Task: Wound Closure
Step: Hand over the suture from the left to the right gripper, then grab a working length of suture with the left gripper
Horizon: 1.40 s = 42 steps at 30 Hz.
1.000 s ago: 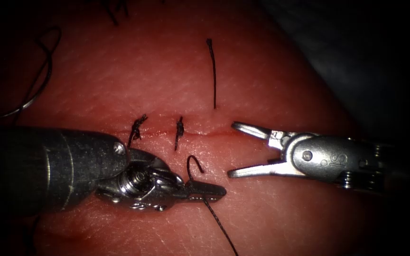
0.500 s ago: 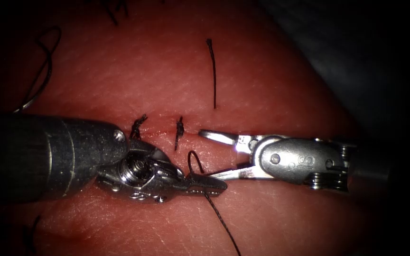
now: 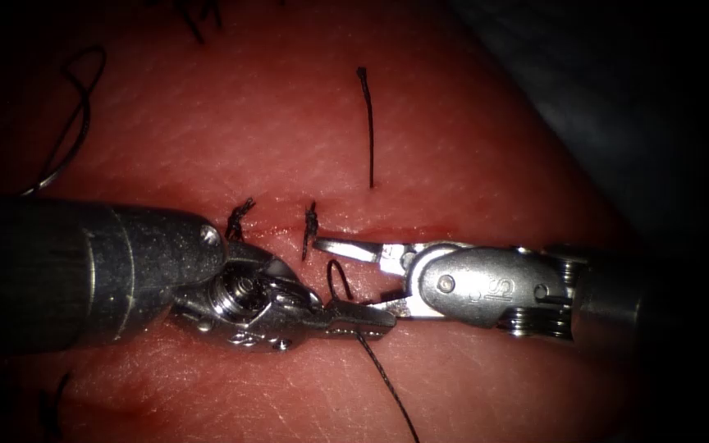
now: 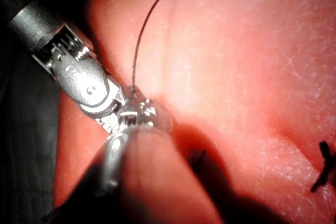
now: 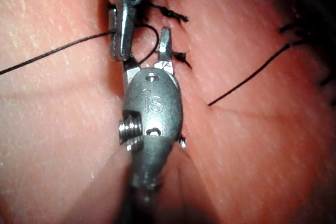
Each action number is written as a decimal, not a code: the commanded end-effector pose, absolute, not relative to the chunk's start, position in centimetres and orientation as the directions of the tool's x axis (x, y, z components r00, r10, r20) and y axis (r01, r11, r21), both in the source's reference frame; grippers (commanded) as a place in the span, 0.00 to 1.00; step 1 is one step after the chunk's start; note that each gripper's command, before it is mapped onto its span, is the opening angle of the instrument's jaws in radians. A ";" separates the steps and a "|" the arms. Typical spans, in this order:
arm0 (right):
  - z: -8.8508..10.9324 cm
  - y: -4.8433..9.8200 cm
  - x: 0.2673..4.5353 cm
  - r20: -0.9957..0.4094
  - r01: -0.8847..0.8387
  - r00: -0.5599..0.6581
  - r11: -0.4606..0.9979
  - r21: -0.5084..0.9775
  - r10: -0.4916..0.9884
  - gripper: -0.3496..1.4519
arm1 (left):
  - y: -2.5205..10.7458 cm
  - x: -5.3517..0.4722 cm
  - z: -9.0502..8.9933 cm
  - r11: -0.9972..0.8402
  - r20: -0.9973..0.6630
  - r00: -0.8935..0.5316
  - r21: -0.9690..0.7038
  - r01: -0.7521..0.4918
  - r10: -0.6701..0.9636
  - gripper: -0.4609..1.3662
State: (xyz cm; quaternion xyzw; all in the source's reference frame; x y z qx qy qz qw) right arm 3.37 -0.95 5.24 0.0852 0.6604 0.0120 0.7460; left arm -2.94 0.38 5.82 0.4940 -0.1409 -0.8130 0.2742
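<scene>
The cut runs across the tissue, with two knotted stitches on it. Just below the cut, my left tool is shut on the dark thread, near its curled end. The thread's end arcs up free of the tissue. Thread trails down from those jaws. My right tool is open, and its two jaws stand around the thread's arc without closing on it. The right wrist view shows the same: the open right tool and the thread.
A straight cut end of thread stands out of the tissue above the cut. A loose loop of thread lies at the far left. The tissue's edge falls away to dark cloth at the right.
My right tool has slid left with its jaws open, from beside the cut to around the thread's curled end. The left tool has held almost still, shut on the thread.
</scene>
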 end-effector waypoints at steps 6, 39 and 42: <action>5.2 -0.9 3.43 -0.983 0.094 0.120 0.984 0.152 0.141 0.41 | 0.4 -2.93 5.8 -0.815 -0.730 -0.365 0.491 0.307 -0.577 0.06; 5.2 -0.5 3.16 -0.963 -0.031 0.208 0.986 0.167 0.170 0.00 | 0.2 -2.97 5.8 -0.832 -0.735 -0.413 0.541 0.119 -0.538 0.74; 5.2 -0.5 3.14 -0.963 -0.033 0.210 0.986 0.166 0.169 0.00 | 0.0 -3.00 5.8 -0.817 -0.717 -0.420 0.564 0.119 -0.557 0.73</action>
